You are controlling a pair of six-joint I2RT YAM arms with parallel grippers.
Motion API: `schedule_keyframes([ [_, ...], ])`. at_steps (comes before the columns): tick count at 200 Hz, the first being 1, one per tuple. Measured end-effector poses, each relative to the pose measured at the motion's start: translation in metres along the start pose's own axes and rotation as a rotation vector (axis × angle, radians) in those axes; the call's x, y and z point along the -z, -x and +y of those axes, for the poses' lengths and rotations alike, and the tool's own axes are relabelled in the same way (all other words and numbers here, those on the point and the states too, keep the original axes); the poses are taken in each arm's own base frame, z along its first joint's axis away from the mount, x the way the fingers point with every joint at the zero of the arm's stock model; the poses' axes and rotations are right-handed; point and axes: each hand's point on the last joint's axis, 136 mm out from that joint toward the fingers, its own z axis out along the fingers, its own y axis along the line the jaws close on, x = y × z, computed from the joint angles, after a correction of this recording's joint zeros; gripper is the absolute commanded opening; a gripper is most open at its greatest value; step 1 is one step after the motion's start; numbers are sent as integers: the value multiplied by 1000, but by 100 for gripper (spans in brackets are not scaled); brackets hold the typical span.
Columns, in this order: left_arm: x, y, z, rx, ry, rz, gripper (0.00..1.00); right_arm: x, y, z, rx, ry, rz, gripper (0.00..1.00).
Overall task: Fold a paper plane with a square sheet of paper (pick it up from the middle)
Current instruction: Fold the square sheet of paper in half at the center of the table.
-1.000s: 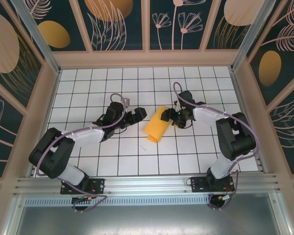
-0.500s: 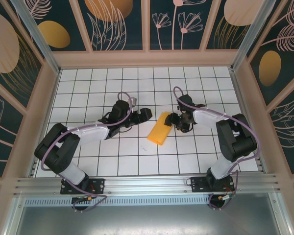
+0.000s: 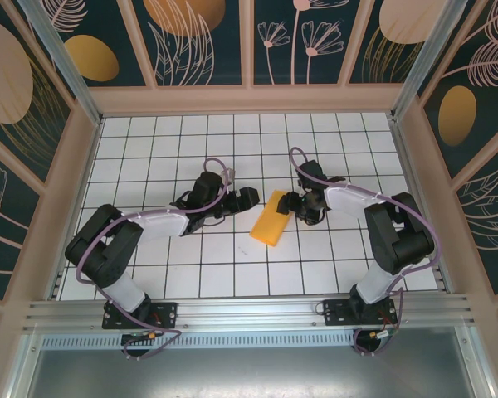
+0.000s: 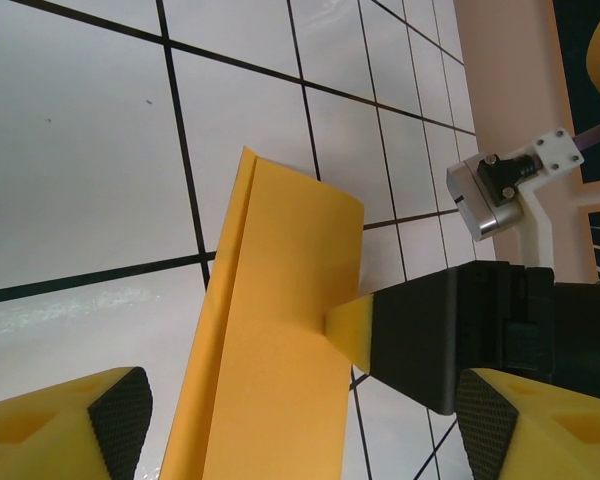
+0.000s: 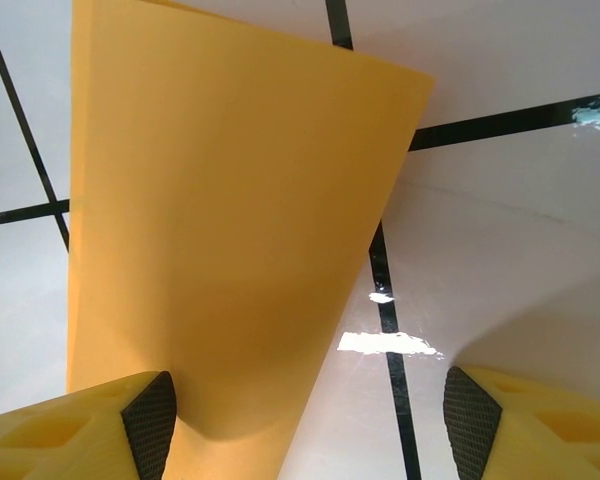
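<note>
1. My left pincer [image 3: 248,196] stands with its jaws wide apart and nothing clamped. From my left wrist its two dark pads [image 4: 120,420] sit at the bottom corners, and the sheet of paper [image 4: 280,330] runs up between them.
2. My right pincer [image 3: 293,201] is spread just as wide, gripping nothing. From my right wrist one pad [image 5: 150,415] sits at the sheet's near end, and the other is over bare table [image 5: 500,230].
3. Seen from my left wrist, one yellow fingertip [image 4: 348,322] of the right pincer touches the sheet's right edge.
4. The sheet – orange-yellow, folded to a long narrow shape – lies on the table between my two pincers, slanting, with its far end just beside the right one.
5. A raised crease runs along the sheet's left side.
6. The table is white with a black grid.
</note>
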Motion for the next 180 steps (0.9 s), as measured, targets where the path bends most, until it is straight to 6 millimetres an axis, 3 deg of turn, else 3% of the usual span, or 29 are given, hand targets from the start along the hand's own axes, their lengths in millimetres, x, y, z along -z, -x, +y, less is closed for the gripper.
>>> schedule_keyframes([
  [59, -1, 1, -2, -7, -10, -2, 76, -4, -1, 13, 21, 13, 13, 76],
  [180, -6, -3, -3, -6, -28, 25, 68, -6, 4, 8, -76, -49, -21, 75],
])
